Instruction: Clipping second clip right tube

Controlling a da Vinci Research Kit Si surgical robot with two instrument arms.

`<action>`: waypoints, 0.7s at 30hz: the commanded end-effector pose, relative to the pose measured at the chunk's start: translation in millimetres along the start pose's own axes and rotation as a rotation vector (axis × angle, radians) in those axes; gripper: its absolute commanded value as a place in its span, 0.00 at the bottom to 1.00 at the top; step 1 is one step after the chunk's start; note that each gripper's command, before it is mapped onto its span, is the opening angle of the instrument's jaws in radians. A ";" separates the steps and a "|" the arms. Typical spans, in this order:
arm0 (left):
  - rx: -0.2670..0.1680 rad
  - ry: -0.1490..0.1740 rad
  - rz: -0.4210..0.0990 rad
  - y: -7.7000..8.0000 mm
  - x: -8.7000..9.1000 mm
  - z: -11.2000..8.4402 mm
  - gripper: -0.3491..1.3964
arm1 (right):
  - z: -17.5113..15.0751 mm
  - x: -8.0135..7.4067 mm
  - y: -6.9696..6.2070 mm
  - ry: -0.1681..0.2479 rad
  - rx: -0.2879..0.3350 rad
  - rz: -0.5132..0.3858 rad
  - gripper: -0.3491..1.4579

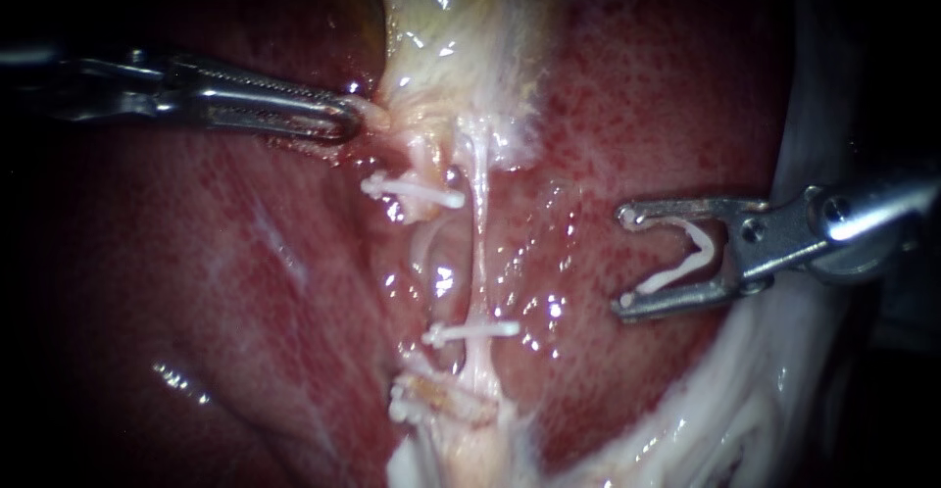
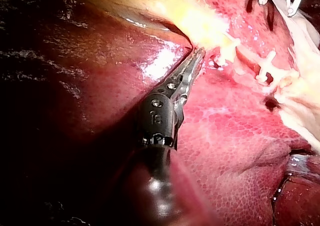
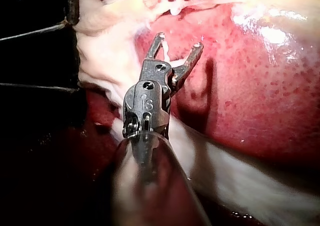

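Observation:
My left instrument (image 1: pixel 348 118) comes in from the left, its jaws shut on pale tissue at the gallbladder's (image 1: pixel 461 27) lower end; the left wrist view shows the same hold (image 2: pixel 198 52). The thin right tube (image 1: pixel 479 233) runs down the middle, with a white clip (image 1: pixel 472 331) across its lower part. The left tube beside it carries another clip (image 1: pixel 412 191). My right instrument (image 1: pixel 627 260) hangs to the right of the tube, apart from it. Its jaws stand wide and carry a white clip (image 1: pixel 686 261) between them, also seen in the right wrist view (image 3: pixel 177 40).
Red liver (image 1: pixel 667 86) lies on both sides of the tubes. More clips (image 1: pixel 404 408) sit near the lower stump. A pale whitish band of tissue (image 1: pixel 774 380) curves along the right, under my right instrument's shaft.

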 end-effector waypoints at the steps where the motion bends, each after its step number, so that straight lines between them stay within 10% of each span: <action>1: -0.001 0.000 -0.001 0.0 0.2 -0.2 0.00 | 0.0 0.0 0.0 0.000 0.000 0.000 0.47; 11: 0.006 0.048 0.001 2.1 4.8 -6.2 0.00 | 0.4 0.7 -0.2 0.009 0.031 0.000 0.47; 21: 0.008 0.054 0.004 2.7 5.2 -6.8 0.00 | 4.9 3.8 -0.2 0.109 0.123 0.203 0.47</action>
